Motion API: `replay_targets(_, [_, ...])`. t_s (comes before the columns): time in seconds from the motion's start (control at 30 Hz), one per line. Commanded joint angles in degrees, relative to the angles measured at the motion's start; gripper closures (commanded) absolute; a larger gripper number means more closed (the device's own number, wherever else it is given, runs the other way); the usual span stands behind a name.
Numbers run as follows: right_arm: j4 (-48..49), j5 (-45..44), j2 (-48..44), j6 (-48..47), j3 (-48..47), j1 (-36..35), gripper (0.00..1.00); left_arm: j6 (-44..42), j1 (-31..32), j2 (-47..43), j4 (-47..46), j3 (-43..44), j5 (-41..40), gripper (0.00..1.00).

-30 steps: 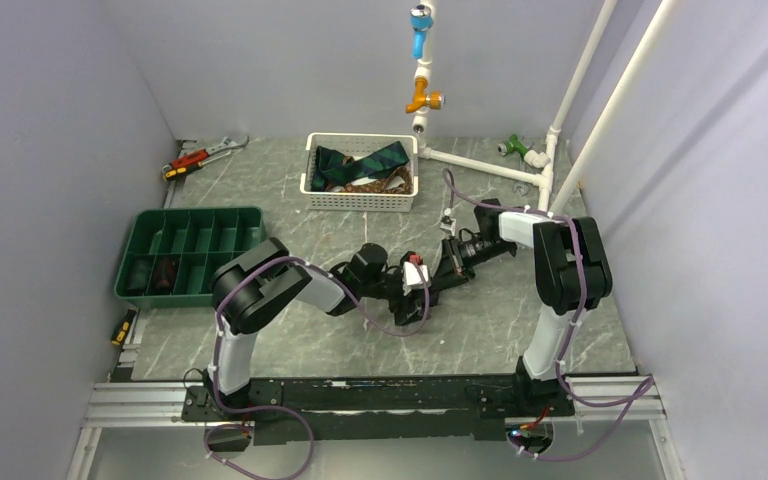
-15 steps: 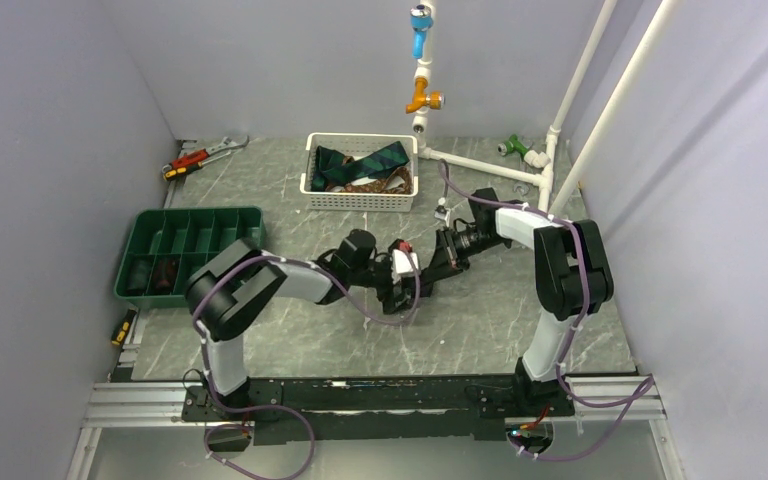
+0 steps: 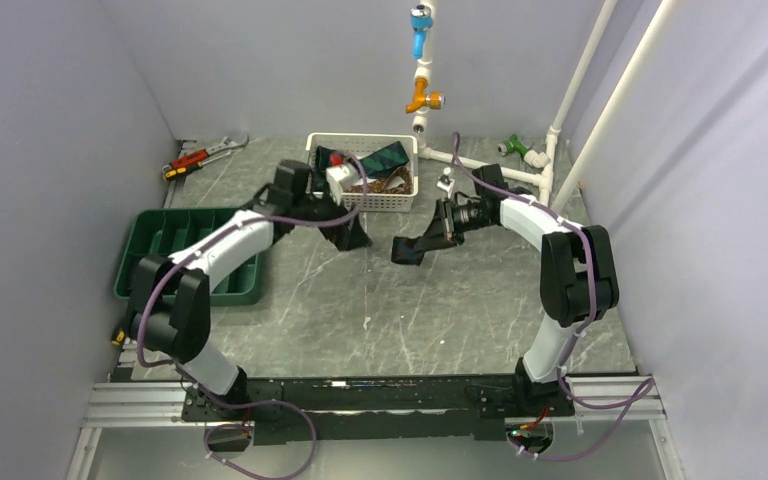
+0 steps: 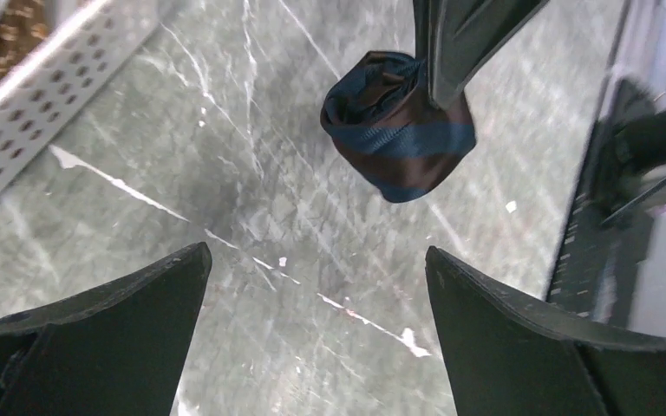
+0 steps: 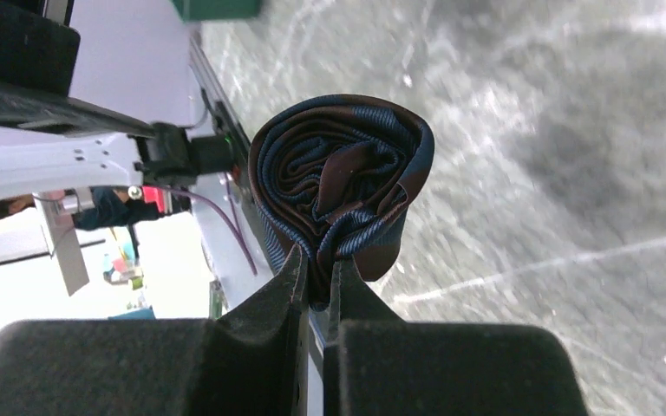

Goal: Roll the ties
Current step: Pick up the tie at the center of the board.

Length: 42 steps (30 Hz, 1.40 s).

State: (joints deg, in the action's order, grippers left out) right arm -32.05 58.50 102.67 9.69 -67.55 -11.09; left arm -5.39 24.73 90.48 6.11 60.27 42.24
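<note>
My right gripper is shut on a rolled navy and brown striped tie and holds it above the table's middle; the roll also shows in the left wrist view, pinched by the right fingers. My left gripper is open and empty, near the front of the white basket, left of the roll; its fingers stand wide apart over bare table. More ties, green striped and one brown patterned, lie in the basket.
A green divided tray sits at the left with dark rolls in two compartments. Red-handled tools lie at the back left. White pipes with coloured valves stand behind the basket.
My left gripper swung back left toward the basket. My right gripper lifted the roll and moved it slightly back.
</note>
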Motion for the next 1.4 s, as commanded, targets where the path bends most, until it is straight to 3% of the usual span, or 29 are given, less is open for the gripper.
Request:
replay_targets(0.0, [10.97, 5.59, -3.16, 10.98, -5.00, -1.03, 1.00, 9.84, -6.75, 1.43, 18.86, 10.18, 13.56, 0.01])
replay_targets(0.23, [25.90, 8.31, -4.99, 25.38, -3.92, -2.24, 1.00, 29.31, -10.17, 0.50, 5.70, 7.92, 24.18, 0.01])
replay_targets(0.33, [31.08, 10.03, -6.09, 30.50, -2.86, -2.92, 1.00, 37.70, -10.16, 1.12, -2.39, 5.74, 24.62, 0.01])
replay_targets(0.57, [31.44, 11.79, -7.08, 31.00, -2.23, -3.83, 1.00, 59.71, -8.74, 4.79, -31.07, -0.47, 26.89, 0.01])
replay_targets(0.97, [33.87, 12.37, -8.26, 32.41, -0.07, -4.73, 1.00, 68.22, -3.66, 7.63, -42.28, -0.65, 27.81, 0.01])
replay_targets(1.07, [34.71, 12.56, -8.61, 32.98, 0.19, -4.77, 1.00, 67.47, -3.18, 8.02, -40.74, -0.09, 27.59, 0.01])
replay_targets(1.2, [36.71, 12.78, -8.63, 34.71, 0.17, -5.22, 1.00, 62.76, -2.62, 8.39, -31.87, 2.02, 26.31, 0.01])
replay_targets(1.37, [36.52, 12.67, -8.54, 34.65, 0.23, -5.35, 1.00, 66.04, -2.52, 8.88, -37.09, 1.08, 26.30, 0.07])
